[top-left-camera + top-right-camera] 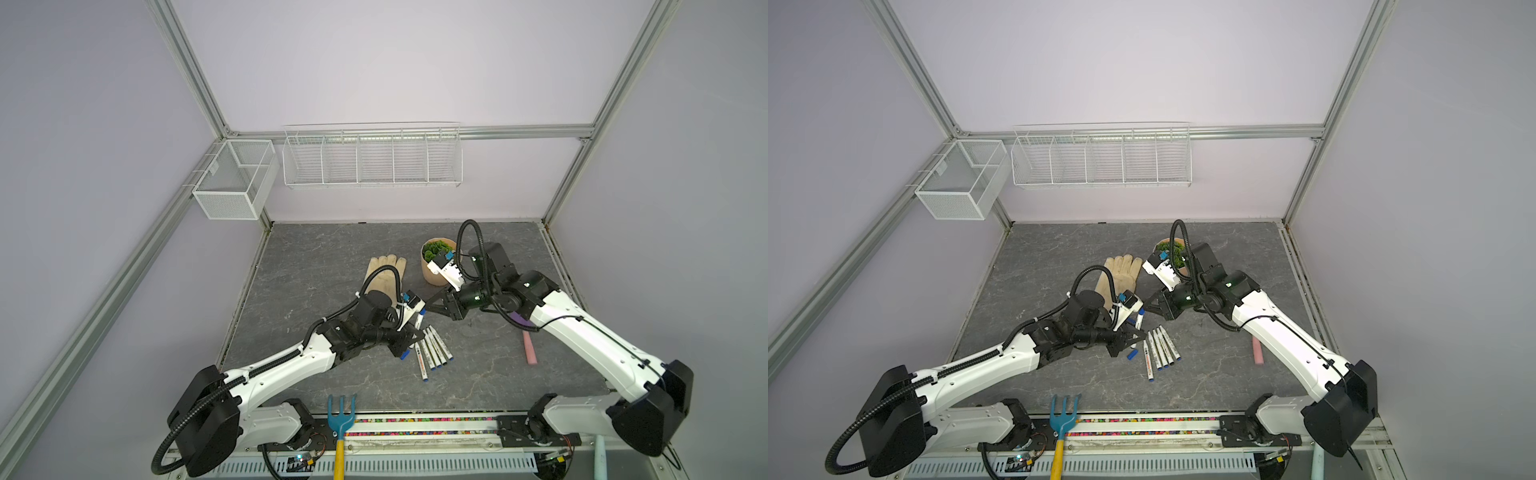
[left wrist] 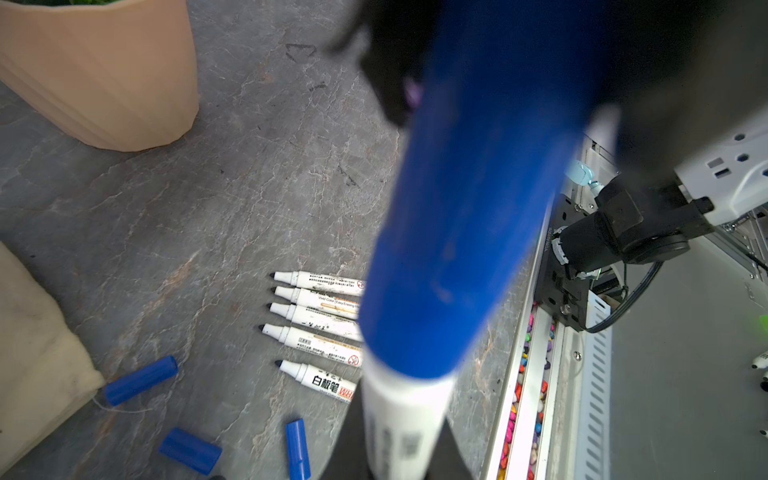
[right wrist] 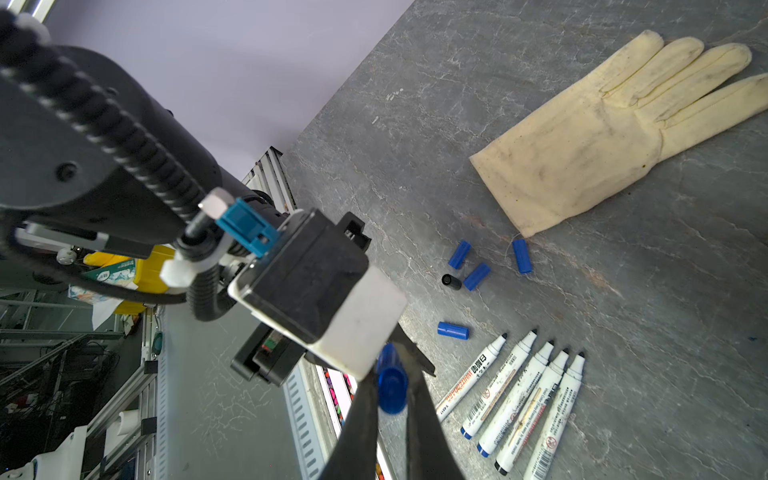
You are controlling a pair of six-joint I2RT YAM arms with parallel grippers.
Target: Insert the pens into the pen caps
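My left gripper [image 2: 399, 438] is shut on the white barrel of a pen [image 2: 401, 419]. A blue pen cap [image 2: 478, 208] covers that pen's tip end. My right gripper [image 3: 392, 380] is shut on this same cap [image 3: 390, 392], facing the left one. In both top views the pair meets mid-table, at the held pen [image 1: 419, 318] [image 1: 1139, 318]. Several uncapped pens [image 3: 519, 399] [image 1: 434, 349] lie side by side on the slate. Loose blue caps [image 3: 459, 254] [image 3: 522, 256] [image 3: 453, 331] and a black cap [image 3: 451, 281] lie scattered beside them.
A cream glove [image 3: 602, 137] lies behind the caps, and a tan plant pot [image 1: 436, 266] stands further back. A pink stick [image 1: 530, 349] lies under the right arm. A blue garden fork with a yellow handle [image 1: 340, 419] rests at the front edge. Wire baskets [image 1: 374, 158] hang on the back wall.
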